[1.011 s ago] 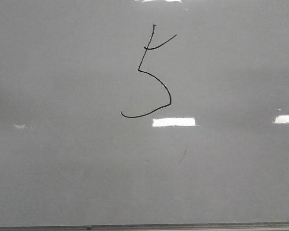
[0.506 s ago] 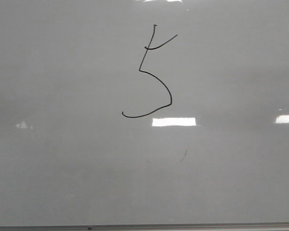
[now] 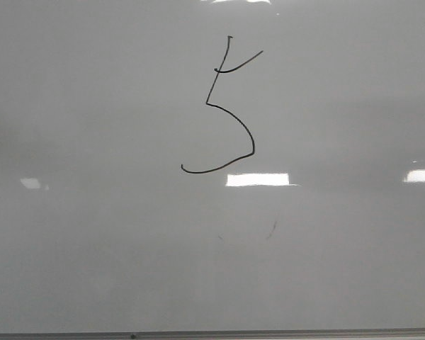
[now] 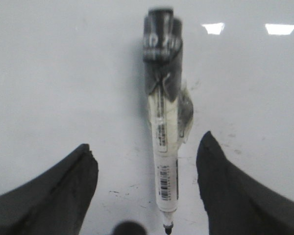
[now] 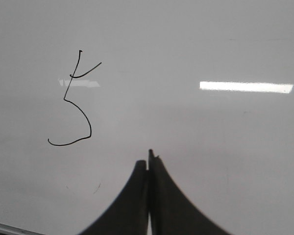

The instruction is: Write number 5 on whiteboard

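The number 5 (image 3: 253, 149) is a thin black line figure on the whiteboard (image 3: 92, 248), upper middle of the front view. It also shows in the right wrist view (image 5: 90, 129). My left gripper (image 4: 144, 142) is open over the board (image 4: 63, 73). A white marker (image 4: 164, 147) with a black cap lies on the board between its fingers, touching neither, its bare tip towards the wrist. My right gripper (image 5: 148, 157) is shut and empty over bare board (image 5: 210, 147), to the right of the 5. Neither gripper shows in the front view.
A thin metal edge strip (image 3: 269, 333) runs along the board's near edge, and it also shows in the right wrist view (image 5: 5, 227). Faint dark scuff marks (image 3: 271, 228) sit below the 5. Bright rectangular light reflections (image 3: 257, 180) lie on the glossy surface.
In the front view the 5 and the reflections sit a few pixels further right than a second ago. The line itself is the same.
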`<action>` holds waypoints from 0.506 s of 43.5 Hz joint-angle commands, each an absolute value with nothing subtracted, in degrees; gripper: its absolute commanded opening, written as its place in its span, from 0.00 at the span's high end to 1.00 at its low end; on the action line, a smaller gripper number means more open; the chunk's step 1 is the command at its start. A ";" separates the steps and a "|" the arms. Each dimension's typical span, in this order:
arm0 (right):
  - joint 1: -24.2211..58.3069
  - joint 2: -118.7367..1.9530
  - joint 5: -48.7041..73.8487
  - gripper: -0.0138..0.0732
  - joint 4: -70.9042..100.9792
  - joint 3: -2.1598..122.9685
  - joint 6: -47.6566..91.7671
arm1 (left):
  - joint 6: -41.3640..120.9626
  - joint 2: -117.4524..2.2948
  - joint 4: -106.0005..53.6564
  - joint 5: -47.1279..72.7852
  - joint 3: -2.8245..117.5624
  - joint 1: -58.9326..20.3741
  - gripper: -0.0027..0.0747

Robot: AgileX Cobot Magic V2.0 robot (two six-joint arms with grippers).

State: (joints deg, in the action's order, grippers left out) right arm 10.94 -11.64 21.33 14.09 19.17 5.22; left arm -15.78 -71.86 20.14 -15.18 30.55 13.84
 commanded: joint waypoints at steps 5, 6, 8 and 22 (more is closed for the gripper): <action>10.63 -12.14 16.63 0.92 14.59 20.63 5.65 | -15.83 -55.32 17.01 -13.34 27.25 13.19 0.50; 10.63 -12.14 16.63 0.92 14.59 20.63 5.65 | -15.83 -52.84 16.48 -12.54 26.39 13.09 0.53; 10.63 -12.14 16.63 0.92 14.59 20.63 5.65 | -15.83 -49.17 15.59 -10.21 25.10 13.09 0.60; 10.63 -12.14 16.63 0.92 14.59 20.63 5.65 | -7.01 -23.61 7.03 7.47 19.03 8.97 0.99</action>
State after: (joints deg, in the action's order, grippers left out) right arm 10.94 -11.64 21.33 14.09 19.17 5.22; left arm -9.95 -27.54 9.85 7.45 18.34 10.30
